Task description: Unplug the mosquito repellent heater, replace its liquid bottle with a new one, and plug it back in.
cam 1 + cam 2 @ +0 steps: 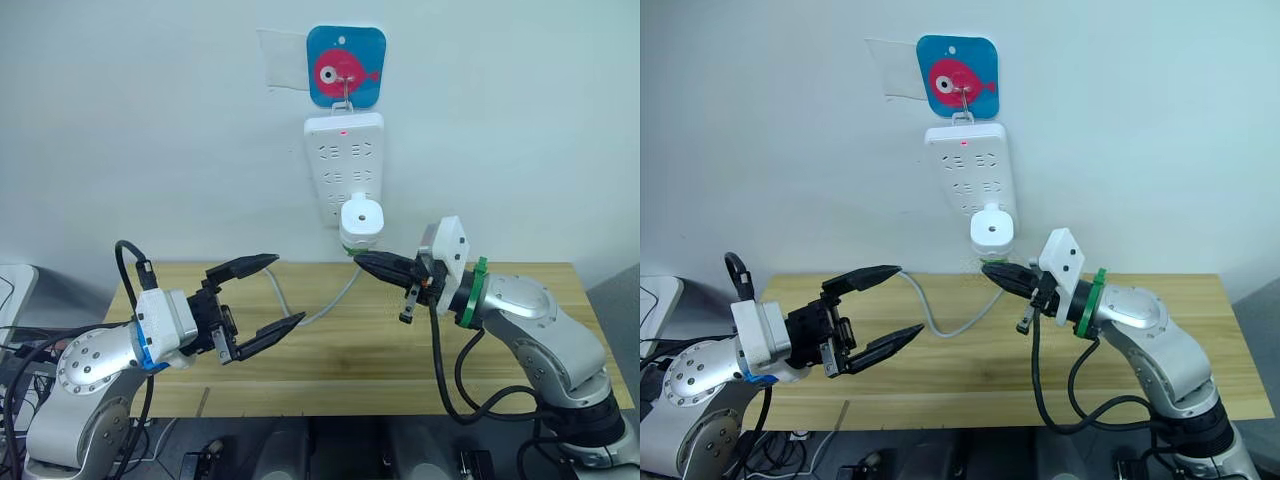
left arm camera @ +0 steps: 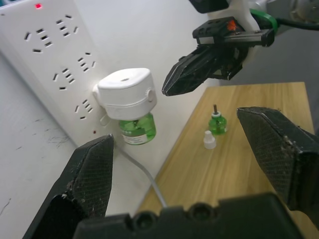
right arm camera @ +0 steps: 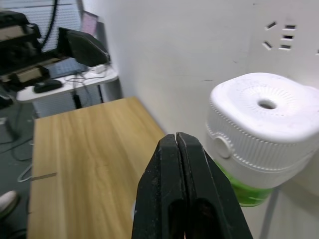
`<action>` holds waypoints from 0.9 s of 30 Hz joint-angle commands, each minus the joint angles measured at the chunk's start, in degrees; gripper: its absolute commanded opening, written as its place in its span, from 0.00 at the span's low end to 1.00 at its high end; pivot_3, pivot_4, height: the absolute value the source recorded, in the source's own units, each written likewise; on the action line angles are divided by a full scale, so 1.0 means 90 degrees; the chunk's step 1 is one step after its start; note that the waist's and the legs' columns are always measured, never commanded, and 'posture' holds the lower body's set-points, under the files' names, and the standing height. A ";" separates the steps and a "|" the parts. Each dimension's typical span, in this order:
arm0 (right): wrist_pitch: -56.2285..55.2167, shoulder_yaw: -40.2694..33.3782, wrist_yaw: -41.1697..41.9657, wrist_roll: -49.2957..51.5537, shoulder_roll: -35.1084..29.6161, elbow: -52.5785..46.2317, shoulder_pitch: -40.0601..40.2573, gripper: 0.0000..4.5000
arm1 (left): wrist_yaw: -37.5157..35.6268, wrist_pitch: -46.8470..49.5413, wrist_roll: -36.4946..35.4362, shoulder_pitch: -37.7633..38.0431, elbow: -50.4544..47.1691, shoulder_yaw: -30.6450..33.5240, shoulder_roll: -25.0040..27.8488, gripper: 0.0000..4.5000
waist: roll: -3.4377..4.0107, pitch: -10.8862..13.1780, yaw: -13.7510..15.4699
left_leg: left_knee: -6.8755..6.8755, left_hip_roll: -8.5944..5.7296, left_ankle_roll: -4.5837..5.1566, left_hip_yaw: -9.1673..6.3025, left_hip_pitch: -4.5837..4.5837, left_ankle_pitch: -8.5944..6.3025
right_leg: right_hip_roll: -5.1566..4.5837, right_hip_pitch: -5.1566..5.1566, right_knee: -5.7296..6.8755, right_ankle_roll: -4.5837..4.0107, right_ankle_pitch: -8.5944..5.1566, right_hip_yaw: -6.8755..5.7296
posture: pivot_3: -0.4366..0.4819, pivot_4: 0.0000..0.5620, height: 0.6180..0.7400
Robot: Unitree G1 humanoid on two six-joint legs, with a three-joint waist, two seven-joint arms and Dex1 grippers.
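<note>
Hanging plugged in, heater [image 1: 361,224] just beside closed right end effector [image 1: 364,262].

Our view finds the mosquito repellent heater [image 2: 127,93], a small white rounded-square unit with a round vent hole on top, plugged into a lower socket of the wall-hung power strip [image 1: 344,160]. A green liquid bottle [image 2: 137,128] hangs screwed in beneath it. Just beside our right gripper's [image 1: 362,262] closed tips, it sits ahead of the left gripper [image 1: 284,294].
</note>
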 commanded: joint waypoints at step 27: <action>-0.0282 -0.0042 -0.0428 -0.0815 0.0144 0.0111 -0.0083 0.01 | 0.0294 0.0136 -0.0219 -0.0264 -0.0239 -0.0199 0.0009 1.00 | 0.0000 0.0000 -0.0008 | -0.0001 0.0001 0.0000 0.0003 0.0001 0.0000 | 0.0003 -0.0001 0.0001 0.0000 0.0000 -0.0003 | 0.47 0.45 1.00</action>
